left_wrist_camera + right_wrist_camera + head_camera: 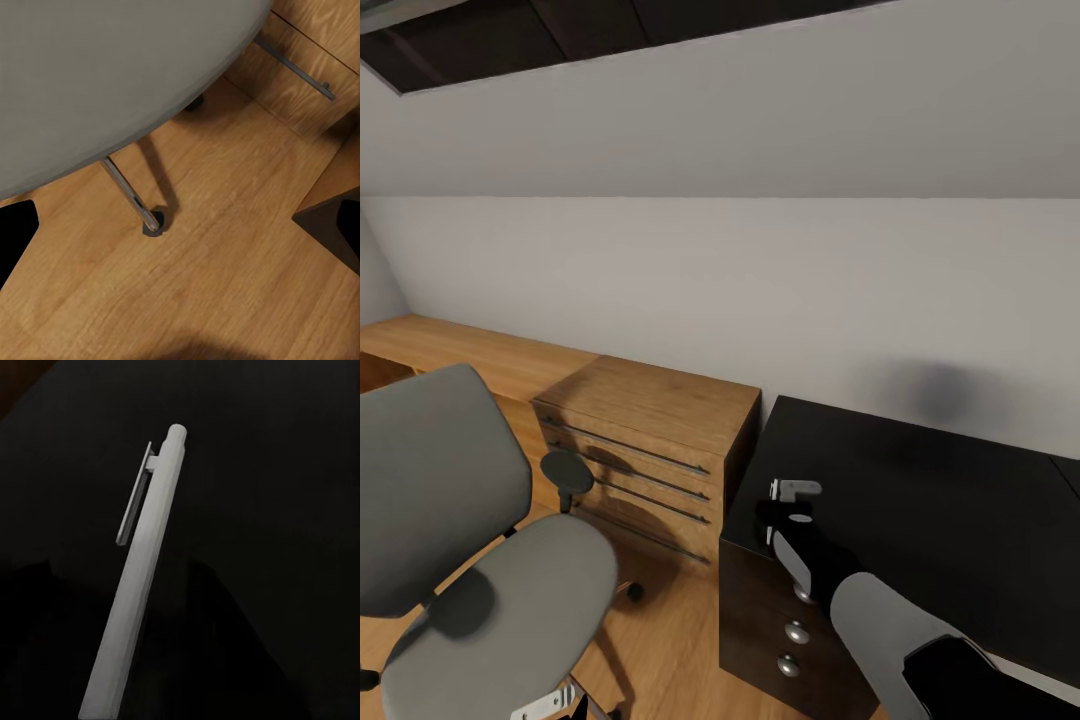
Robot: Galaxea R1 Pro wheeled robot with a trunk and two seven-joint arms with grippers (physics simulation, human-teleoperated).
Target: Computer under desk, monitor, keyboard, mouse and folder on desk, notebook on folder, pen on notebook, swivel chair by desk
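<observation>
Nearest to me, at about seven o'clock, the grey swivel chair (pixel 480 560) stands on the wood floor (pixel 225 262) with its seat bare, and the left gripper (pixel 545 703) hangs low beside the seat's front edge; from the glimpse I get I cannot tell how far its jaws are parted. At about five o'clock the right arm reaches over the near corner of the black desk (pixel 960 520), and the right gripper (pixel 792 503) appears closed on the pen (pixel 142 577), a pale stick with its clip end poking out above the dark top. The risk, I'd judge, lies there: so thin a thing could slip or roll off if let go near the edge, and no folder or notebook lies on the desk in sight to receive it. Further back, at about seven o'clock, a wooden drawer chest (pixel 650 450) stands against the white wall.
</observation>
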